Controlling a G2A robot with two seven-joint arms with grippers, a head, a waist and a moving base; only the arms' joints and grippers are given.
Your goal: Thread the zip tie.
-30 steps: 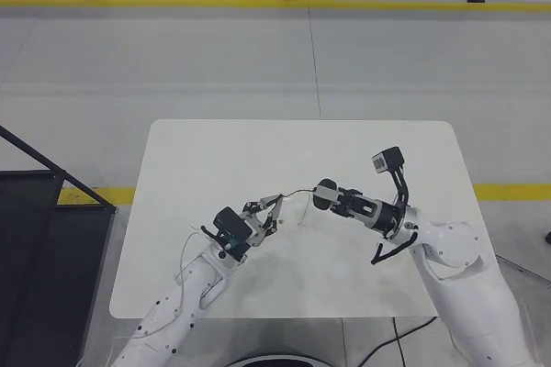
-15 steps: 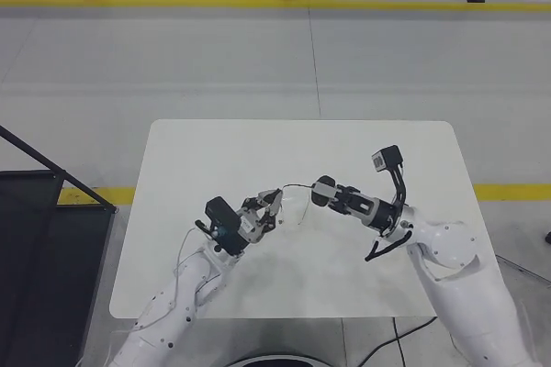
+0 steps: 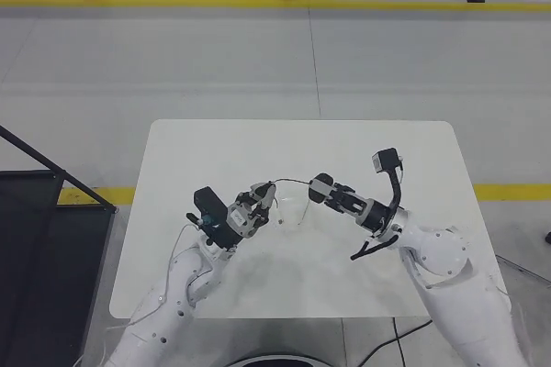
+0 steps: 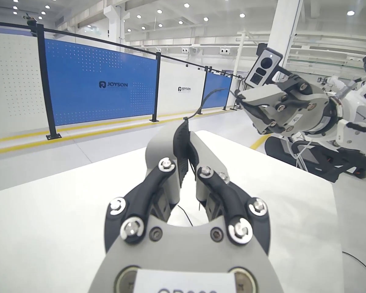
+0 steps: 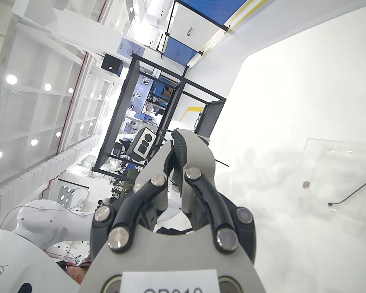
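A white desk (image 3: 395, 266) with rounded corners carries the work, and both arms come in over its near edge toward the middle. The left hand (image 3: 264, 194) sits a little left of centre with its fingers pointing toward the other arm. The right hand (image 3: 318, 187) faces it from just right of centre, so the two fingertips are near each other but apart.

A clear plastic sheet (image 3: 299, 214) (it may be a bag, I cannot tell which) lies flat on the desk, just on the robot's side of the gap between the hands.

The left hand's fingers are pressed together on one end of the black zip tie (image 3: 292, 182), with the ribbed pads clamping it and a short piece standing out past the fingertips. From there the tie, held well above the desk, arcs across the gap to the right hand's tip. The right hand's fingers are pressed together too, and the tie's far end seems to be pinched between them. The exact contact is too thin to see clearly.

A second black tie (image 5: 349, 197) lies loose on the clear sheet, untouched by either hand.
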